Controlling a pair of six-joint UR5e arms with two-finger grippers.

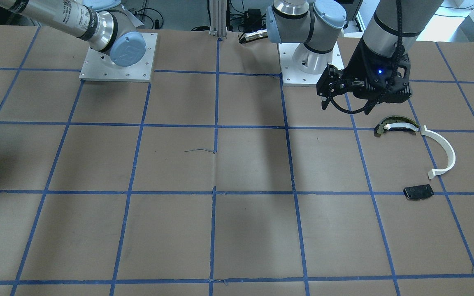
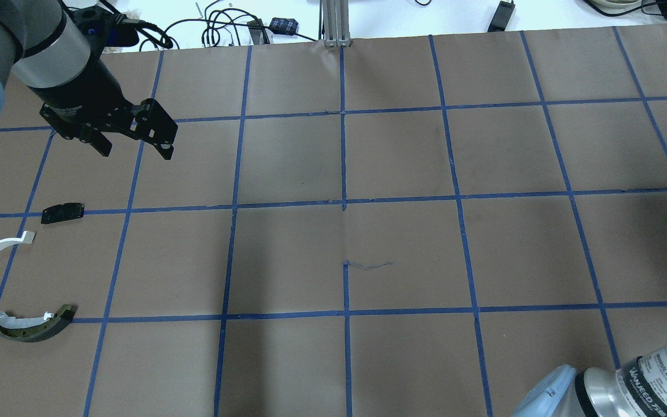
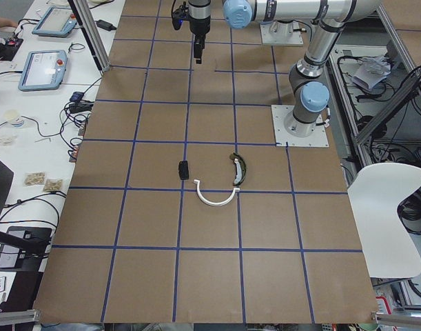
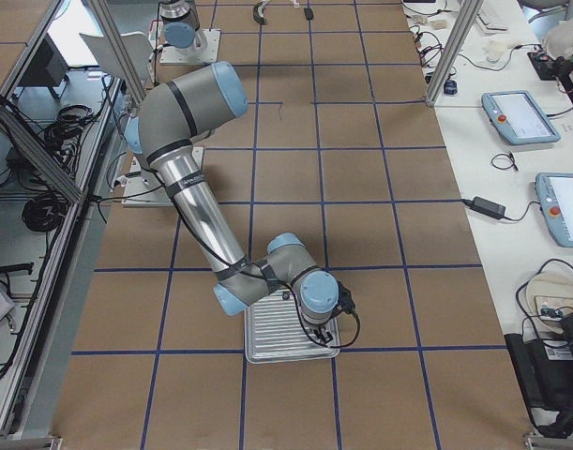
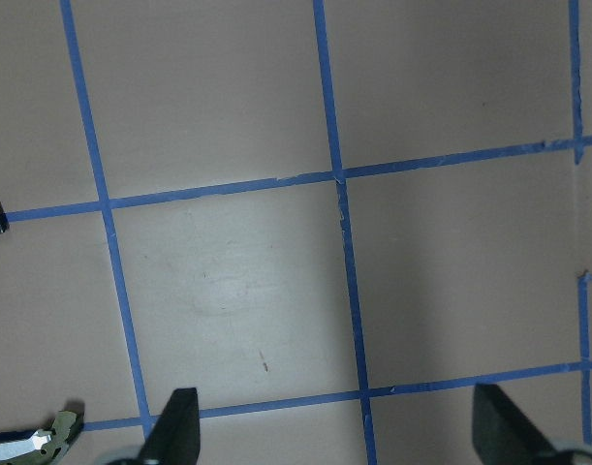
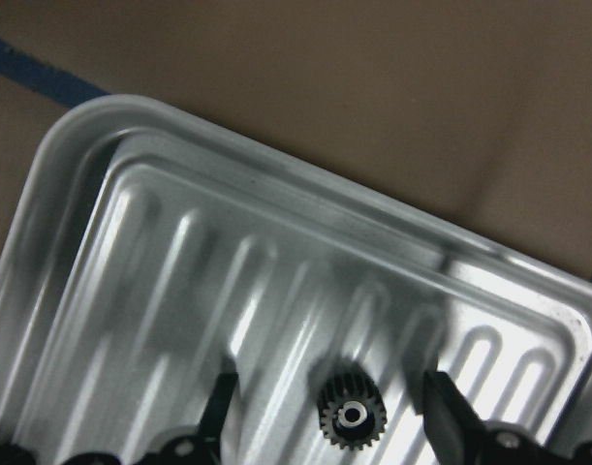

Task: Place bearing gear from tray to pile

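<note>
Gear lies flat in the tray at the table's right end, between the open right jaws, untouched. Likely risk: the tiny gear skids on the slick ribs or gets pinched crooked, then drops on the long carry to the pile far left. Left jaws open, empty.

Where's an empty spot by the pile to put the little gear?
Bare paper sits inside the white half-ring, between the black plate and the dark curved piece. The table's middle is bare too. Crowded only where ring and curved piece meet.
</note>
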